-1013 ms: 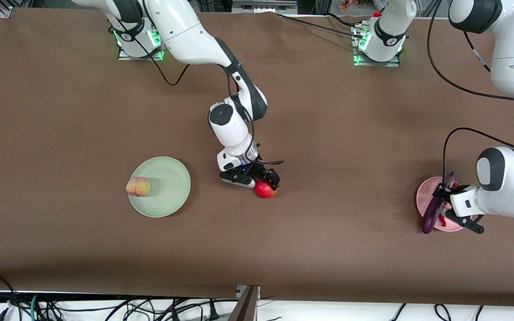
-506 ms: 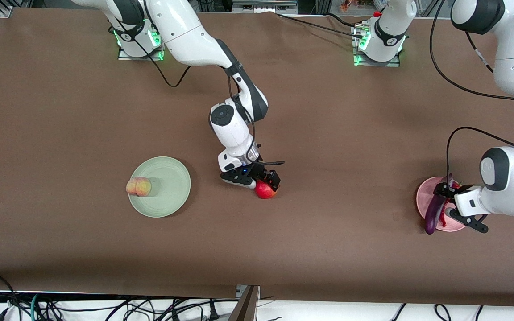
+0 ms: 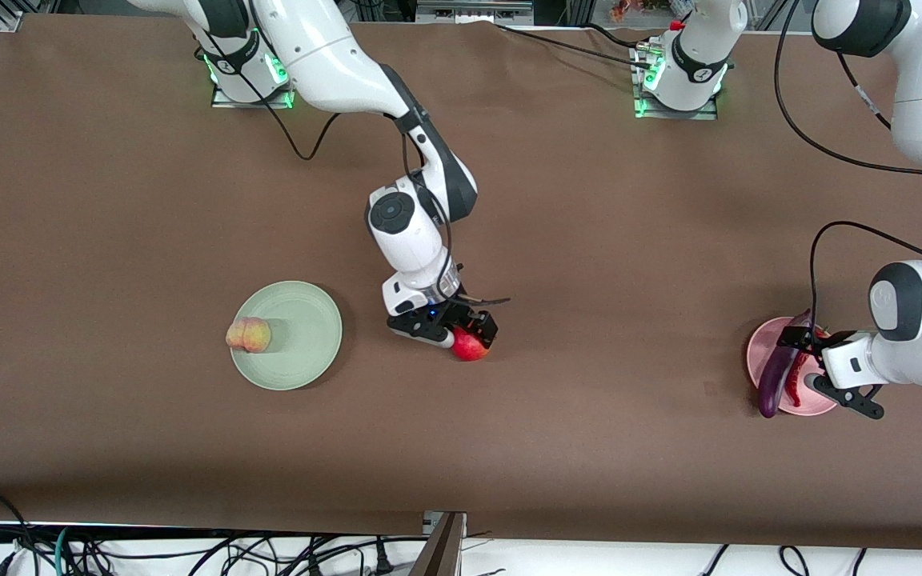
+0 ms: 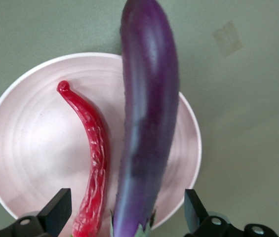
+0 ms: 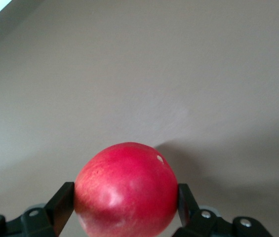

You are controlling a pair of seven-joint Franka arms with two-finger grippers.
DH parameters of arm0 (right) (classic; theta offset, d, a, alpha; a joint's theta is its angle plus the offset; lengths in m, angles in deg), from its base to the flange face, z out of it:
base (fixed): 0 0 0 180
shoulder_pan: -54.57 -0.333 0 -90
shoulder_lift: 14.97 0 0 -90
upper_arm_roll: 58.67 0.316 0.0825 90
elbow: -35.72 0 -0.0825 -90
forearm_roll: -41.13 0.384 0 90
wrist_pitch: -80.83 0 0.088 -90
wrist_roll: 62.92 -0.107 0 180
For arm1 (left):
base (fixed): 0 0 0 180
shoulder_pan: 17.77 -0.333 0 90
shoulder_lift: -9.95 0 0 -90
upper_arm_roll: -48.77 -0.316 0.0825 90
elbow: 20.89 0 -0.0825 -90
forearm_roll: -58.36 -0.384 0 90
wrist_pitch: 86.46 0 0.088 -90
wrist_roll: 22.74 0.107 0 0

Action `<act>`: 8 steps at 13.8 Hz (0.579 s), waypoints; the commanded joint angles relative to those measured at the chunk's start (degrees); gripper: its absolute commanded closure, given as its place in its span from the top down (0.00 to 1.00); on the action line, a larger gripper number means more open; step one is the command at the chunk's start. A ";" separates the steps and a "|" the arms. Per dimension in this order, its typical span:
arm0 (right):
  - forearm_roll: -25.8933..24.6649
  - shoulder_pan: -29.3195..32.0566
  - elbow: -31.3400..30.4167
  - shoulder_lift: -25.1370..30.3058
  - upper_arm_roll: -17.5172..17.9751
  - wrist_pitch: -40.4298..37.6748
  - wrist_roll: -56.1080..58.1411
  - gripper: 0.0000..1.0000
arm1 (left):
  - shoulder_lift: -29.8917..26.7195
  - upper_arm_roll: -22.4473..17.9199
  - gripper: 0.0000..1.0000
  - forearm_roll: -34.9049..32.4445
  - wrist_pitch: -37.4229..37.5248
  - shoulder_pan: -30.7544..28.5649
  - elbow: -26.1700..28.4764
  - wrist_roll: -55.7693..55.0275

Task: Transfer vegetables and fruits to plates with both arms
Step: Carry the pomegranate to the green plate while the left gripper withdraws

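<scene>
You are gripping the red apple with the right gripper, fingers pressed to both its sides, mid-counter. Next, you likely need to carry it to the green plate, where the peach is sitting at the rim. Your left gripper is hovering over the pink plate, fingers spread, with the eggplant and chili released there. Since a second ago, the left arm has been pulling back and the apple has shifted slightly toward the green plate.

Brown table, cables below.
</scene>
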 commanded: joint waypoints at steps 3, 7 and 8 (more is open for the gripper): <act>-0.17 5.43 -1.26 8.29 -3.02 -20.46 17.18 0.30 | -6.81 1.99 1.00 3.30 7.27 0.33 0.71 -7.29; -0.35 6.68 -2.48 9.00 -12.32 -35.07 38.59 0.30 | -14.63 5.07 1.00 3.38 12.29 0.33 1.15 -15.30; -0.26 7.28 -3.79 9.00 -13.82 -36.57 43.18 0.30 | -16.56 5.51 1.00 3.38 14.30 0.33 1.15 -17.15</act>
